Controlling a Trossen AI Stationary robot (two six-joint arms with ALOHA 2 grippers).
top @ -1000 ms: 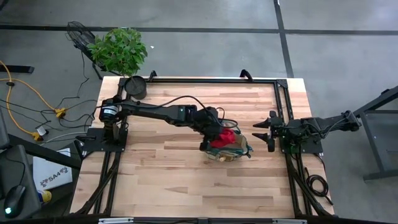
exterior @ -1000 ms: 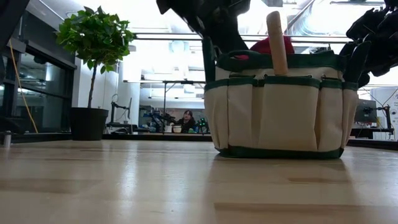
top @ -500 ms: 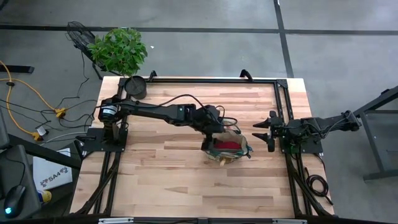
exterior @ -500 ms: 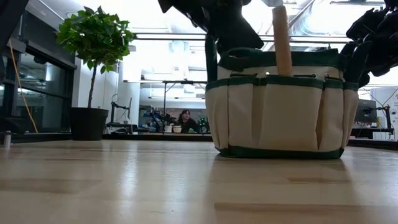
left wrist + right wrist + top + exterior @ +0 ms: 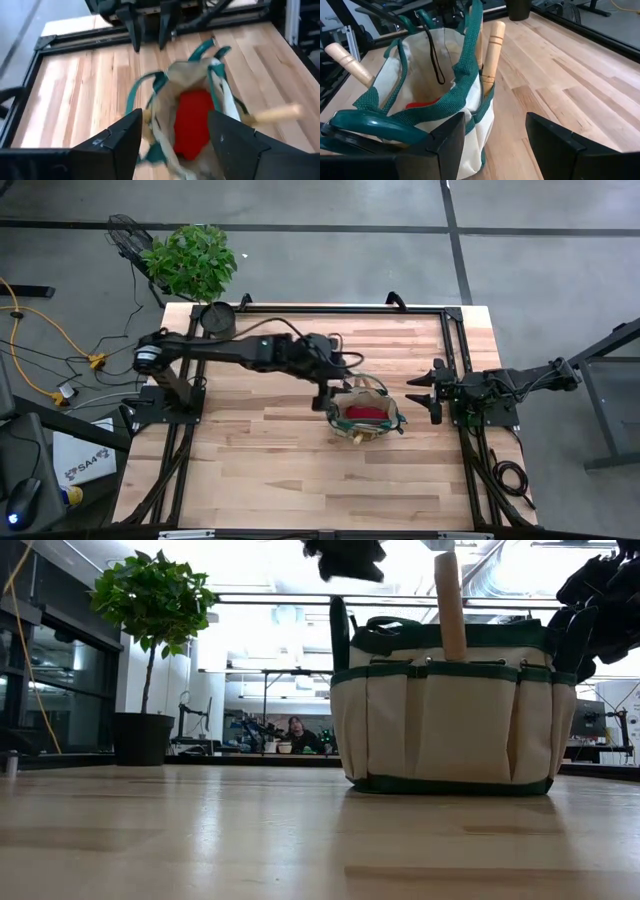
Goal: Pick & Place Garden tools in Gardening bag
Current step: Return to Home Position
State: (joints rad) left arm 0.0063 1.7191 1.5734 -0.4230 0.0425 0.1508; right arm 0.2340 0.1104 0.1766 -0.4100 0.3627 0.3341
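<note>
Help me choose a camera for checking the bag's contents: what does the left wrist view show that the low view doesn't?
Left wrist only: the red glove lying inside the bag, seen through its open mouth. Low view only: the bag's side pockets, a potted tree and a person far behind. Both: the bag, a wooden handle sticking out, and the left arm's open jaws above its edge.
</note>
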